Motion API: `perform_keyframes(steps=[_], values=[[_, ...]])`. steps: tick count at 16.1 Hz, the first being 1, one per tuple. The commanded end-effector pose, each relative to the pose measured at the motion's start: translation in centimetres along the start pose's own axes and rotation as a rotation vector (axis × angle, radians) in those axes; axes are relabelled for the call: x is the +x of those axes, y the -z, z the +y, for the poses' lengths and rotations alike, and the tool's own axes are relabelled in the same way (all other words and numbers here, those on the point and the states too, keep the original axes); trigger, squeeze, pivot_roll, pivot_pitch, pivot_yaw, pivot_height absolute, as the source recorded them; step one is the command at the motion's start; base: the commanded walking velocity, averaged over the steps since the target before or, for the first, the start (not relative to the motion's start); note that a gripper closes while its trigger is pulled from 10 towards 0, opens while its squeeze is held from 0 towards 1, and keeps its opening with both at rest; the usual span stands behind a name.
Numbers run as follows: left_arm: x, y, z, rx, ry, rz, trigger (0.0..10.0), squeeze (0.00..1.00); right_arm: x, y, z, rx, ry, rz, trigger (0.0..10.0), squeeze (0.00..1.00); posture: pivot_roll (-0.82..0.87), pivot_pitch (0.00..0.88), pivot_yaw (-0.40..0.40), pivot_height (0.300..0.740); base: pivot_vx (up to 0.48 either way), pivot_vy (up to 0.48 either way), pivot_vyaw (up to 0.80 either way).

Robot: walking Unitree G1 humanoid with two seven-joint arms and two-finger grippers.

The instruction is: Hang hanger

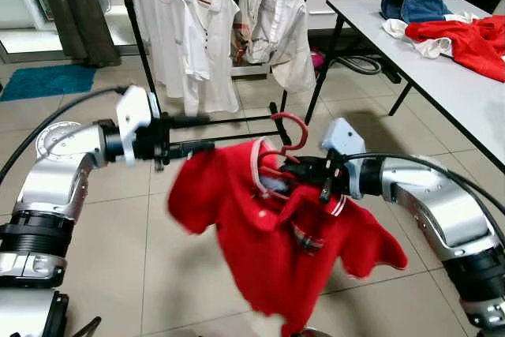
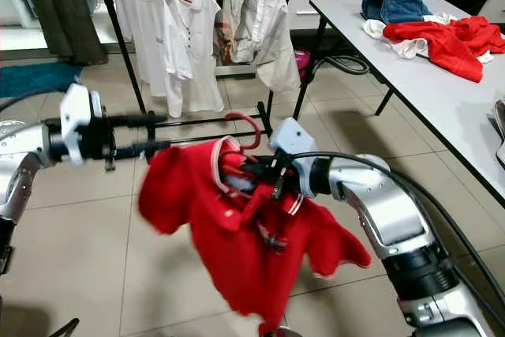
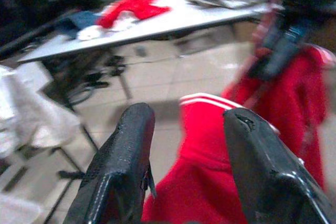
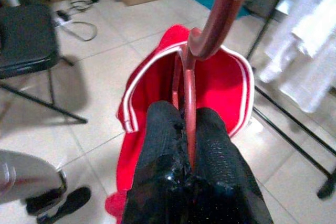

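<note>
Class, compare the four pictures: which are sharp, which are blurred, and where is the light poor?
Left and right eye views: evenly lit, background sharp, the red polo shirt slightly smeared at its left sleeve. Left wrist view: dim, soft all over, table and shirt blurred behind the left claw. Right wrist view: bright, the red hanger fairly clear, the right claw near the lens dark.

I count one dark red plastic hanger [image 1: 286,141] carrying one red polo shirt with white-striped collar [image 1: 268,234]. On the black metal clothes rack [image 1: 142,49] behind it I see three pale garments [image 1: 207,37] hanging — two white shirts and one cream jacket. Right of that rack, one long white table [image 1: 442,69] holds three heaped clothes: red, blue, white.
</note>
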State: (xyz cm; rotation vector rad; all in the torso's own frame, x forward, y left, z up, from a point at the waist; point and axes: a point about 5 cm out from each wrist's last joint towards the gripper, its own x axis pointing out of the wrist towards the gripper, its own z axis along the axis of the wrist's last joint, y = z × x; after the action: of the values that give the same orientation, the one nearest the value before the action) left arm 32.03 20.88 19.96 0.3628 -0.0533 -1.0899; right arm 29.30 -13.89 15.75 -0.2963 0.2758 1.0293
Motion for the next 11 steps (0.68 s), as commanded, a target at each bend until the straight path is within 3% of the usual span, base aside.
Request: perform_keyframes(steps=[1, 2, 3, 4, 7, 9, 11], values=[[0.0, 0.1, 0.3, -0.040, -0.146, -0.018, 10.0, 0.98, -0.9, 0.3, -1.3, 0.007, 0.170, -0.028, 0.0, 0.00, -0.08, 0.000, -0.037, 0.740, 0.000, 0.000, 0.00], [0.0, 0.4, 0.1, -0.054, -0.184, -0.019, 10.0, 0.93, -1.1, 0.7, -1.6, 0.014, 0.240, -0.042, 0.0, 0.00, -0.08, 0.000, -0.037, 0.740, 0.000, 0.000, 0.00], [0.0, 1.3, -0.3, -0.091, -0.248, 0.019, 10.0, 0.14, -1.5, 1.6, -2.0, 0.047, 0.329, -0.045, 0.0, 0.00, -0.08, 0.000, -0.026, 0.740, 0.000, 0.000, 0.00], [0.2, 2.1, -1.0, -0.130, -0.309, 0.026, 10.0, 0.00, -1.7, 2.5, -2.1, 0.115, 0.406, -0.057, 0.0, 0.00, -0.09, 0.000, -0.011, 0.740, 0.000, 0.000, 0.00], [1.2, 3.3, -2.5, -0.261, -0.488, -0.035, 10.0, 0.00, -1.5, 3.7, -1.7, 0.305, 0.600, -0.192, 0.0, 0.00, -0.08, 0.000, -0.017, 0.740, 0.000, 0.000, 0.00], [1.5, 3.8, -3.7, -0.282, -0.540, -0.027, 10.0, 0.00, -1.4, 3.8, -1.3, 0.344, 0.667, -0.246, 0.0, 0.00, -0.08, 0.000, -0.017, 0.740, 0.000, 0.000, 0.00], [1.6, 4.8, -3.9, -0.246, -0.648, 0.089, 10.0, 0.00, -1.3, 3.8, -1.2, 0.375, 0.779, -0.230, 10.0, 0.00, -0.08, 0.000, -0.010, 0.740, 0.000, 0.000, 0.00]])
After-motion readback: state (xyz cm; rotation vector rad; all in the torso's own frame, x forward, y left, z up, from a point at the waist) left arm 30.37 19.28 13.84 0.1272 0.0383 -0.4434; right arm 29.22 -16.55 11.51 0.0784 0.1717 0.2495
